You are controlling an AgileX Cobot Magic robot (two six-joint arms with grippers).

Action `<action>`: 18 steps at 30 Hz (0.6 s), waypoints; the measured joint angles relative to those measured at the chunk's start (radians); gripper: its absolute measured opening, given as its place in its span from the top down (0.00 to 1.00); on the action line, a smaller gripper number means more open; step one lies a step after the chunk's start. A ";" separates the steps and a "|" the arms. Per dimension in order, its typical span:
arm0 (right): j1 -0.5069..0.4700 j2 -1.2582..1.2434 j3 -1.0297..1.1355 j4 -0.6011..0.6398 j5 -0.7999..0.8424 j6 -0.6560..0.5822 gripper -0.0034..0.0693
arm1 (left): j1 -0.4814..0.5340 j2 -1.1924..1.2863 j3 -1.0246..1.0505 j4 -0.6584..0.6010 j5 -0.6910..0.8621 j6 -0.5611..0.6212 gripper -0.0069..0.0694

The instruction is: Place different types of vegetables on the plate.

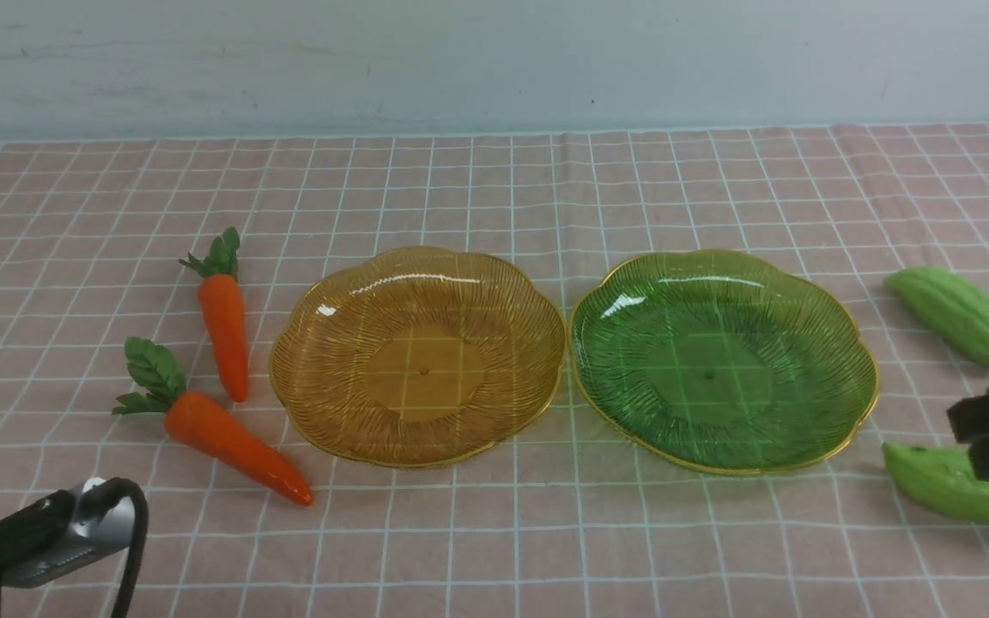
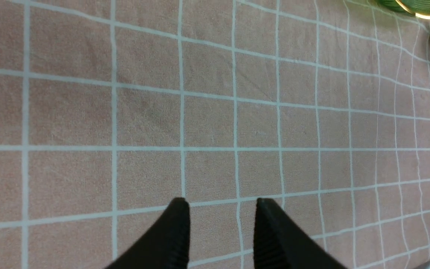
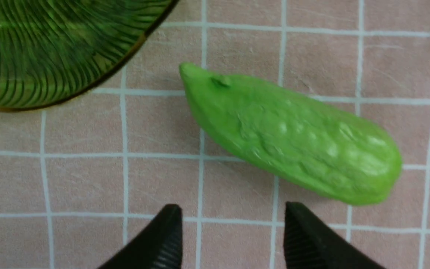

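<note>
Front view: two carrots lie on the checked cloth (image 1: 494, 532) over the worktop at the left of the frame. The upper carrot (image 1: 226, 335) has its leaves up-frame and its tip down. The lower carrot (image 1: 233, 446) lies slantwise with its tip toward the lower right, near the rim of the amber plate (image 1: 417, 360). That plate sits centre-left and the green plate (image 1: 722, 360) centre-right, their rims nearly touching. At the right edge, the upper gourd (image 1: 958, 315) lies a little apart from the green plate. The lower gourd (image 1: 945, 491) lies just beside that plate's lower-right rim. All four vegetables rest on the cloth, outside the plates.

The right end effector (image 3: 233, 207) is released, its fingers spread with only cloth between them. The lower gourd lies just ahead of the tips, apart from them. In the front view it partly covers that gourd. The left end effector (image 2: 222, 203) is also released, its fingers parted over bare cloth.
</note>
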State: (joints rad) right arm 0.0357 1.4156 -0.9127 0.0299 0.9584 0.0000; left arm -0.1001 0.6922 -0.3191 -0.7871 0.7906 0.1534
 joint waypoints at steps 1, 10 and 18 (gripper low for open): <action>0.000 0.025 -0.015 0.010 0.001 -0.013 0.47 | 0.000 0.000 0.000 0.000 -0.005 0.006 0.61; 0.000 0.206 -0.135 0.031 0.026 -0.215 0.14 | 0.000 0.000 0.000 0.000 -0.013 0.052 0.47; 0.000 0.315 -0.190 -0.045 0.086 -0.407 0.13 | 0.000 0.000 0.000 -0.001 -0.038 0.059 0.46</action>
State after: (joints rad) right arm 0.0357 1.7306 -1.1027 -0.0146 1.0440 -0.4070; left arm -0.1001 0.6922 -0.3191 -0.7880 0.7529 0.2127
